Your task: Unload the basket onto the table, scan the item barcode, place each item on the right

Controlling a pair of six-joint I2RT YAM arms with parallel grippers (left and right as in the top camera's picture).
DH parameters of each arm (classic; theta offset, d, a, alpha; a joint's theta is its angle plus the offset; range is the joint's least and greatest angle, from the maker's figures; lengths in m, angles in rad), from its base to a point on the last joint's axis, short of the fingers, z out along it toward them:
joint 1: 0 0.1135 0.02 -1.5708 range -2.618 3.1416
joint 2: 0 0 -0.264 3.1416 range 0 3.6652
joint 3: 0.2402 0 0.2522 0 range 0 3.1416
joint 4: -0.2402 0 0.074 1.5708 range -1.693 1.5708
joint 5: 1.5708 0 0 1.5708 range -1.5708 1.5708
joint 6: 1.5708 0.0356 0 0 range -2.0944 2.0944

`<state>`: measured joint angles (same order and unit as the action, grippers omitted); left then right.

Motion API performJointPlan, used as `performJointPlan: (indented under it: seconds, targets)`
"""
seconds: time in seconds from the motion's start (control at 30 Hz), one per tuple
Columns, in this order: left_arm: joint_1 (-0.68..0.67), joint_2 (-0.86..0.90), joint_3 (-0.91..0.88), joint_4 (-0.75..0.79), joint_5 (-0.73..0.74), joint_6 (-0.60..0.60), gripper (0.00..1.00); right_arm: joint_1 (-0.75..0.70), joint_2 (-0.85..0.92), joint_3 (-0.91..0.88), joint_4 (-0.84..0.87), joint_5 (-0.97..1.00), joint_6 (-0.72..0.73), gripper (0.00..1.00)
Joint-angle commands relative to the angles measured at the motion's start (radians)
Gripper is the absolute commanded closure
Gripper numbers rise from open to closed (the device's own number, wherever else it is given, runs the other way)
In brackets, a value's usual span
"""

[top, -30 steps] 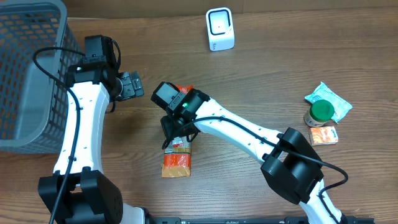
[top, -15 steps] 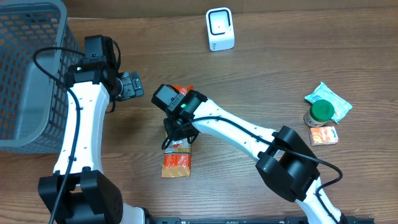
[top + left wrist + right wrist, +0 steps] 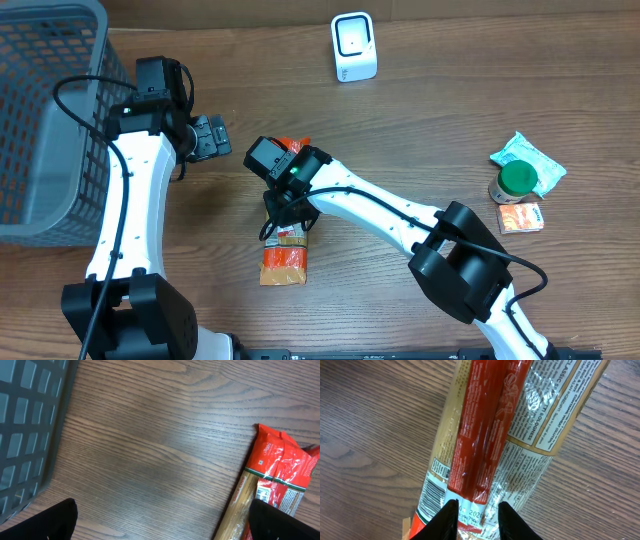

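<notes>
Grasp step — my right gripper (image 3: 475, 510) is closing around red seam of pasta packet (image 3: 520, 435); left gripper (image 3: 165, 520) hangs spread, empty. Next, I judge: lift, turn barcode (image 3: 433, 496) toward scanner (image 3: 354, 47).

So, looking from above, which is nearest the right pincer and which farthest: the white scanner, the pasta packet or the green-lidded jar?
1. The pasta packet, mid-table, right under the right pincer itself.
2. The white scanner, at the table's far edge.
3. The green-lidded jar, well off to the right.
</notes>
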<state>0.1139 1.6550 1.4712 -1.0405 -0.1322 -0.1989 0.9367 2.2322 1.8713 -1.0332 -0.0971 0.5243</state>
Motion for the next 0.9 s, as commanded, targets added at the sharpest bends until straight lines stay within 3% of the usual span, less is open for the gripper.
performJointPlan:
  seconds: [0.0, 0.33, 0.67, 0.8, 0.87]
  targets:
    - [0.004, 0.001, -0.006, 0.001, -0.005, 0.009, 0.00, 0.005, 0.003, -0.001, 0.005, 0.006, 0.005, 0.71]
    - [0.004, 0.001, -0.006, 0.001, -0.006, 0.009, 0.00, 0.006, 0.003, -0.031, 0.033, 0.006, 0.031, 0.71]
    - [0.004, 0.001, -0.006, 0.001, -0.005, 0.009, 0.00, 0.006, 0.003, -0.145, 0.166, -0.093, 0.031, 0.71]
    - [0.004, 0.001, -0.006, 0.001, -0.005, 0.009, 0.00, 0.006, 0.003, -0.150, 0.164, -0.091, 0.030, 0.96]
    - [0.004, 0.001, -0.006, 0.001, -0.005, 0.009, 0.00, 0.002, 0.003, -0.150, 0.158, -0.091, 0.029, 0.96]
